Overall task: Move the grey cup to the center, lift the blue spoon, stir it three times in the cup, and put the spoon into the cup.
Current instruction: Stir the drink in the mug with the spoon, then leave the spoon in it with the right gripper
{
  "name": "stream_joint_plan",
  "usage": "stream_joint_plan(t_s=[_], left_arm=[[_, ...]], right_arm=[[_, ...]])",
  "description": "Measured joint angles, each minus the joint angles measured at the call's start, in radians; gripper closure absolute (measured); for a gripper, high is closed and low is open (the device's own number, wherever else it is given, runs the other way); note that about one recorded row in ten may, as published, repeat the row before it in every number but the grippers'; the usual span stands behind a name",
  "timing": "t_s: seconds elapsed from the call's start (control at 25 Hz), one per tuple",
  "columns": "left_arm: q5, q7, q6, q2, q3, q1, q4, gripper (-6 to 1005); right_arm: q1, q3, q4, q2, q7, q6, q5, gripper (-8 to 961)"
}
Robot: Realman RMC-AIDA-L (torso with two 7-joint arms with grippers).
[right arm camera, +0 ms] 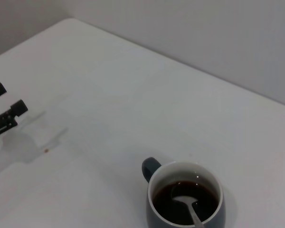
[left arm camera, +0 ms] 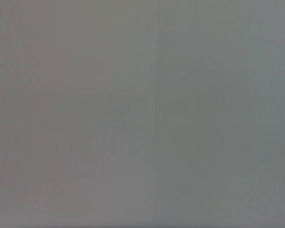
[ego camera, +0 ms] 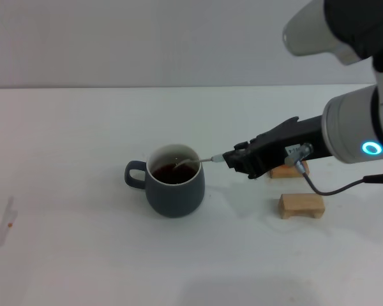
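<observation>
We see the cup point(ego camera: 174, 182) at the middle of the white counter point(ego camera: 70, 146), its handle toward our left. Our right gripper point(ego camera: 233, 159) has its fingers closed on the spoon point(ego camera: 193, 162), whose bowl dips into the dark liquid. Two wooden blocks point(ego camera: 301, 205) lie just beyond. Our left gripper point(right arm camera: 2, 107) waits far left, fingers apart.

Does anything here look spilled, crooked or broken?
Nothing stands out. The grey cup stands upright, its dark drink inside, no spill around it. The right gripper holds the blue spoon, its bowl dipped in the drink.
</observation>
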Motion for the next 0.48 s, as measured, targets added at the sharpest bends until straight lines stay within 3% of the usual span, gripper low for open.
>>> stream_joint_plan(t_s=[0.48], left_arm=[[0.0, 0.0, 0.009, 0.0, 0.0, 0.009, 0.001, 140]], right_arm=[[0.042, -0.048, -0.162, 0.001, -0.027, -0.085, 0.008, 788]])
